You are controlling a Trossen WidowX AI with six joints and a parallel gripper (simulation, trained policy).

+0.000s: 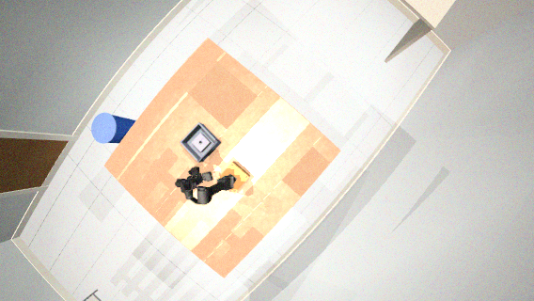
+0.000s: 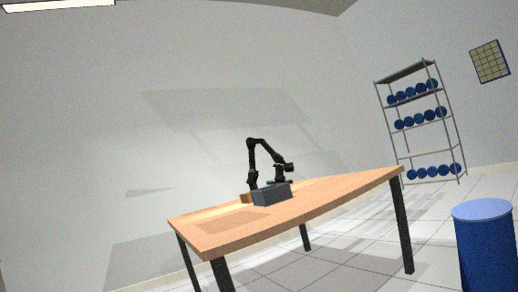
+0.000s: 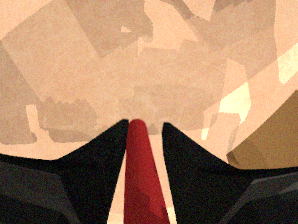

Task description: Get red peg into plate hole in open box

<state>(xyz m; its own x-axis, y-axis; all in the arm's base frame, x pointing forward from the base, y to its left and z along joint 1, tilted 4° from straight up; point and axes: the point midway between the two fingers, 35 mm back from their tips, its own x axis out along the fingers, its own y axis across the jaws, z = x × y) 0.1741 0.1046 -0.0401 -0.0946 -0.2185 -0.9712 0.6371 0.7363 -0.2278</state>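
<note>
The red peg (image 3: 144, 185) shows between the fingers in the wrist view, leaning slightly relative to them; I cannot make it out in the top and exterior views. My gripper (image 3: 145, 126) (image 1: 200, 173) (image 2: 279, 182) is low at the table, its fingers partly closed. One finger is on each side of the peg. The peg's tip is close against the left finger; strips of table show between the peg and both fingers. The dark grey open box (image 1: 190, 152) (image 2: 272, 196) stands beside the gripper. Its pale plate (image 1: 206, 138) has a small dark hole with no peg in it.
An orange-brown block (image 1: 240, 172) (image 2: 245, 198) (image 3: 270, 145) stands near the arm base, right of the fingers in the wrist view. The wooden table (image 1: 221, 99) (image 2: 237, 224) carries box and arm. A blue barrel (image 1: 104, 128) (image 2: 482, 246) stands on the floor beyond its edge.
</note>
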